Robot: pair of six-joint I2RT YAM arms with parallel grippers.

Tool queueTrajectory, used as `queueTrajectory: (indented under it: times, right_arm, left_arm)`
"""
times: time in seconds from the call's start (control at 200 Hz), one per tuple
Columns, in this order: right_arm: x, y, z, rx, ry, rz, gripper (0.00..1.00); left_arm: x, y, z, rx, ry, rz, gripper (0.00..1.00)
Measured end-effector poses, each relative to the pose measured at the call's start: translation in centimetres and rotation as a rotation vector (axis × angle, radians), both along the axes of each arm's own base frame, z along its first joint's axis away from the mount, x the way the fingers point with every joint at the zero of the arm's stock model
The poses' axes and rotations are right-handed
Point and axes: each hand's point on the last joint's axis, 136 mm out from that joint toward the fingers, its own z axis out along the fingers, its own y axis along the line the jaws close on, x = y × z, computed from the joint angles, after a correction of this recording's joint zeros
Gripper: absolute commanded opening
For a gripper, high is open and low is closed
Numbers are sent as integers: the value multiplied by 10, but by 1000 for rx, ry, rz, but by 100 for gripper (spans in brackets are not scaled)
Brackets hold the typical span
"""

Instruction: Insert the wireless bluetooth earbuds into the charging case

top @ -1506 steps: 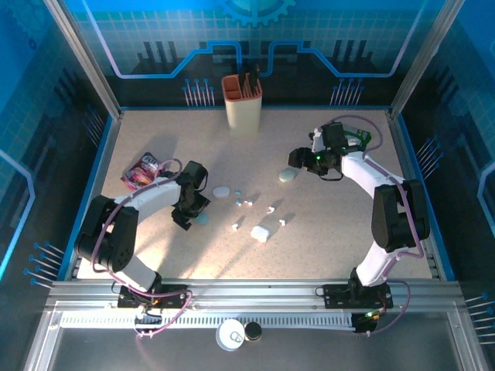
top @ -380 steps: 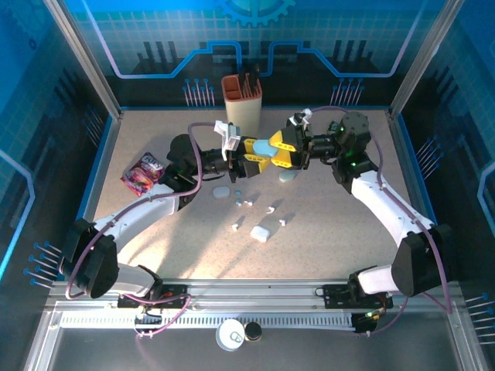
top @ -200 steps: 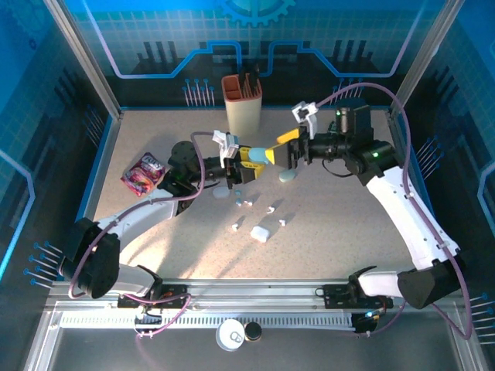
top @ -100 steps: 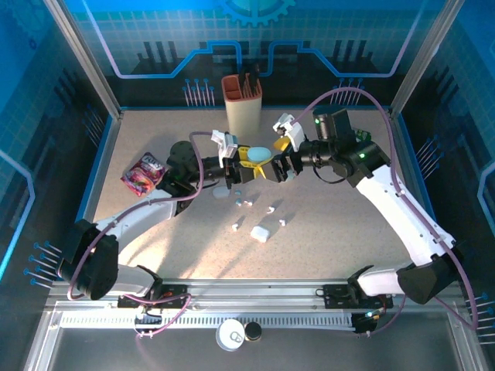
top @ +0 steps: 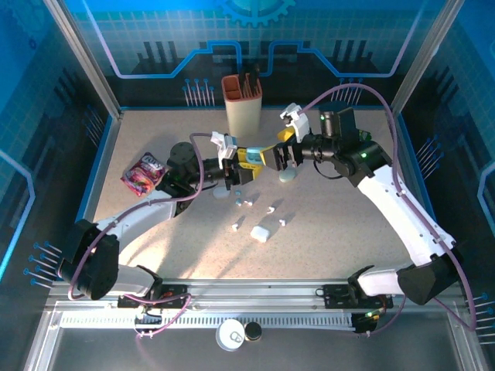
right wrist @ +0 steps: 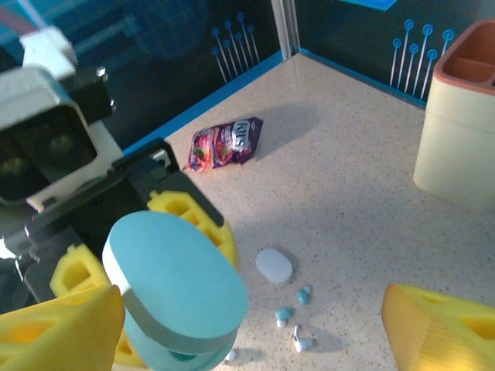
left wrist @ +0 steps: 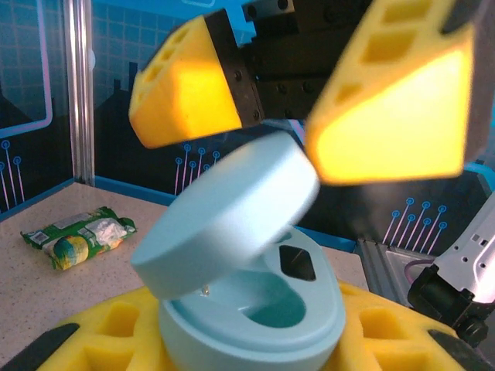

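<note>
My left gripper [top: 246,161] is shut on the base of the teal charging case [top: 254,154], holding it above the table's middle. The case [left wrist: 255,309] sits between my yellow pads, its lid [left wrist: 224,224] hinged half open over empty wells. My right gripper [top: 280,150] is open and faces the case, and its yellow fingers [left wrist: 186,85] stand on either side of the lid's top. In the right wrist view the lid [right wrist: 174,278] lies between my spread fingers. Several tiny earbuds [top: 244,202] lie loose on the table below, and some [right wrist: 302,340] show under the case.
A white oval case [right wrist: 274,265] and another white case [top: 260,233] lie among the earbuds, with a pale disc-like case [top: 288,176] under the right arm. A beige pen holder [top: 242,102] stands at the back, and a snack packet [top: 141,171] lies at the left.
My right gripper has risen towards the case. The left arm has kept the case still in the air.
</note>
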Motion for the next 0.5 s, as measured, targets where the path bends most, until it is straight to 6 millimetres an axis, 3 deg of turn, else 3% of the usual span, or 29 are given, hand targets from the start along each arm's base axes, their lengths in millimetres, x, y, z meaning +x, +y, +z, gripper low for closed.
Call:
queueTrajectory:
  times: [0.295,0.5]
  right_arm:
    - [8,-6,7,38,18,-44,86]
    - [13,-12,13,79,18,-80,85]
  left_arm:
    - [-5,3,7,-11,-22,1,36]
    - [-4,8,1,-6,-13,15,36]
